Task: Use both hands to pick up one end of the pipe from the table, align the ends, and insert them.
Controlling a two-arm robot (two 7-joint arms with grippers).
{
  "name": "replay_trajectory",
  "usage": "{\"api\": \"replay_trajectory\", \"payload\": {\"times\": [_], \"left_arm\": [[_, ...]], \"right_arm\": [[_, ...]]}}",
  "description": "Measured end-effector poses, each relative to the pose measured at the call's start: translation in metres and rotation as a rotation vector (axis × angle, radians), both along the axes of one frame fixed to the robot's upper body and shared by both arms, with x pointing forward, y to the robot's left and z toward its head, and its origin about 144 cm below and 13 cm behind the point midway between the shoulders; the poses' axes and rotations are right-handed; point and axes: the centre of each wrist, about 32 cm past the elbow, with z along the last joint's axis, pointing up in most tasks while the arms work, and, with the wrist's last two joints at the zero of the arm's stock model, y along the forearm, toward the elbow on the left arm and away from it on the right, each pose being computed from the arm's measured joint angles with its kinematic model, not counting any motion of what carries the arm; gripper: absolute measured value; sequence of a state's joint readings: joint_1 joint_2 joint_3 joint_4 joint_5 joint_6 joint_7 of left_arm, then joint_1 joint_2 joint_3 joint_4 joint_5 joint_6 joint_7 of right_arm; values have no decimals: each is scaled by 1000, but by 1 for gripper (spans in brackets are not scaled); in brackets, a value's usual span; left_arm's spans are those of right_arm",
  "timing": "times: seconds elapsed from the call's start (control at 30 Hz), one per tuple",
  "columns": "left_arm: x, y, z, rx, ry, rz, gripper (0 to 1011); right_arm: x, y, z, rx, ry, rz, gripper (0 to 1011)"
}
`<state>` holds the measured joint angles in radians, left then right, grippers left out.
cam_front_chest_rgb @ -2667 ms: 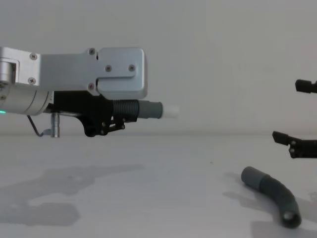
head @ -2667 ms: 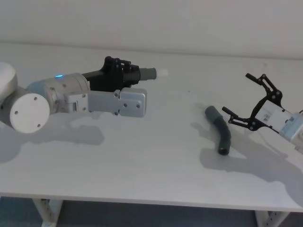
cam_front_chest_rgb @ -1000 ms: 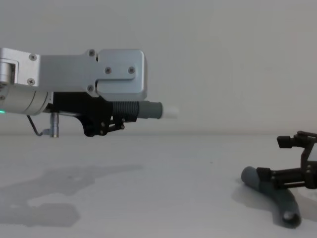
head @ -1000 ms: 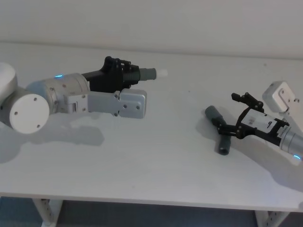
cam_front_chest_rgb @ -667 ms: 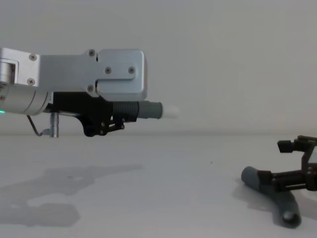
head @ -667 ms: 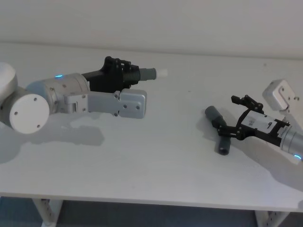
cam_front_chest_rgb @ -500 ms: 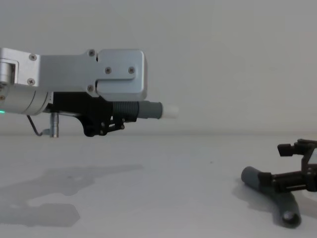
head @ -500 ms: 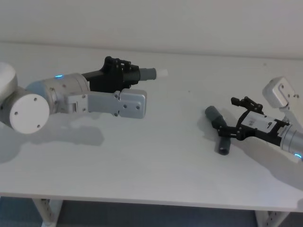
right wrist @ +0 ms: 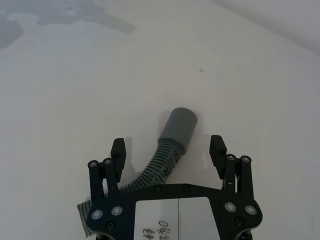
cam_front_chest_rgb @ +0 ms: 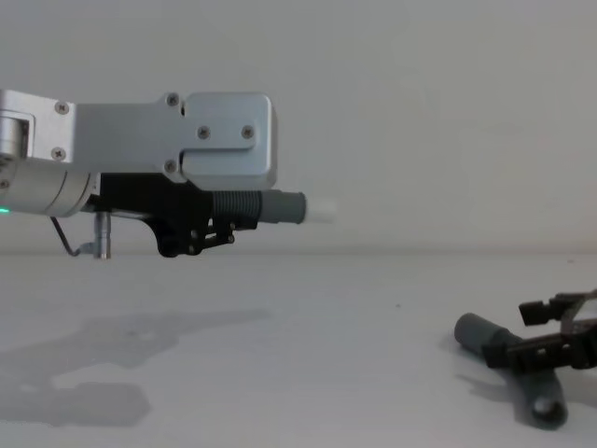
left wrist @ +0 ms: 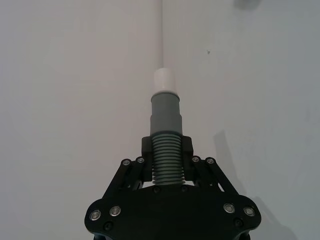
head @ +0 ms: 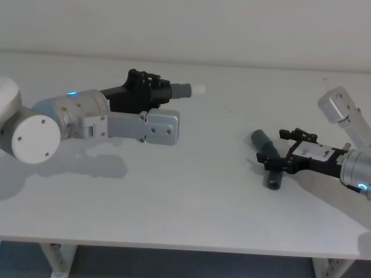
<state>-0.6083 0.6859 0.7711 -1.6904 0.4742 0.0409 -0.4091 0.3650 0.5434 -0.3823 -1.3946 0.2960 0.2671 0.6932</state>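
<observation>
While the left gripper [head: 152, 88], raised at about ten o'clock over the table [head: 197, 197], is clamped on the ribs of the short hose [head: 177, 90], its white tip [head: 199, 90] pointing toward three o'clock, the long hose [right wrist: 159, 164] lies flat at four o'clock. The right gripper [right wrist: 168, 150] straddles it, fingers apart, neither touching. Light and bendy, it would likely sag, so a hold on the ribs just behind the smooth cuff [right wrist: 179, 125] should keep that end steady.
</observation>
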Motion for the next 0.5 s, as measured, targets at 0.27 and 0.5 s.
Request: {"api": "replay_trajectory", "payload": {"times": [0.27, 0.5], "left_arm": [[0, 0, 0, 0, 0, 0, 320], [0, 0, 0, 0, 0, 0, 320]], "right_arm": [[10, 3, 0, 23, 129, -17, 1001], [17, 6, 0, 40, 196, -24, 1001]]}}
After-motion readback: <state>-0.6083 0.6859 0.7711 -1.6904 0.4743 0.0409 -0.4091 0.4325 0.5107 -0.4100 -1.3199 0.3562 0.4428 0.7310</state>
